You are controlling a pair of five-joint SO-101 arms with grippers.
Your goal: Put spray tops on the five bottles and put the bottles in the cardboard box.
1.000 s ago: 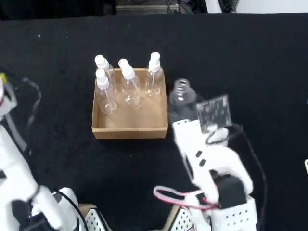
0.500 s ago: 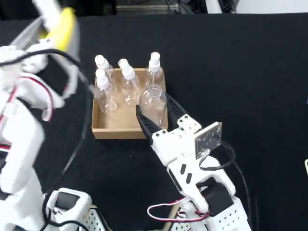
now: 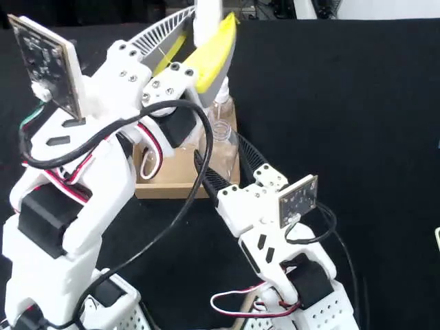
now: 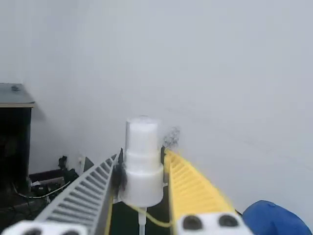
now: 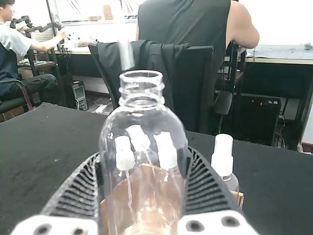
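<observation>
While held, one bottle [image 5: 143,147], one top [image 4: 142,161].

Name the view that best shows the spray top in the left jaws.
Left wrist view: the spray top sits close and centred between the jaws. The high view cuts it off at the top edge; the right wrist view shows perhaps its blurred tube.

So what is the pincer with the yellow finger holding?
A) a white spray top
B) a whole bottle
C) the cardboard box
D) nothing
A: the left pincer has a white spray top clamped in it, as its wrist view shows; the open bottle is in the right pincer.
</observation>
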